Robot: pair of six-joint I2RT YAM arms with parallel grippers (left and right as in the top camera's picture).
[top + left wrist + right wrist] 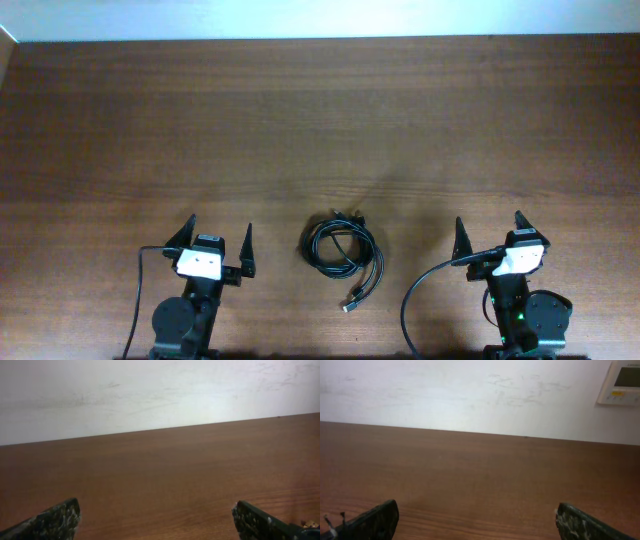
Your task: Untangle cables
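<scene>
The cables [342, 251] lie as one coiled bundle of thin black cords on the brown table [320, 120], near the front edge, midway between my arms. One silver-tipped plug end trails toward the front at the lower right of the coil. My left gripper [216, 232] is open and empty, well to the left of the bundle. My right gripper [491, 228] is open and empty, well to the right of it. Both wrist views show mostly the open fingertips [155, 515] [476, 516] over bare wood; just a bit of the cables shows in a lower corner of each.
A pale wall runs along the table's far edge [160, 425]. A white wall panel [621, 382] shows at the top right of the right wrist view. A thick black arm wire [425, 290] loops beside the right arm base.
</scene>
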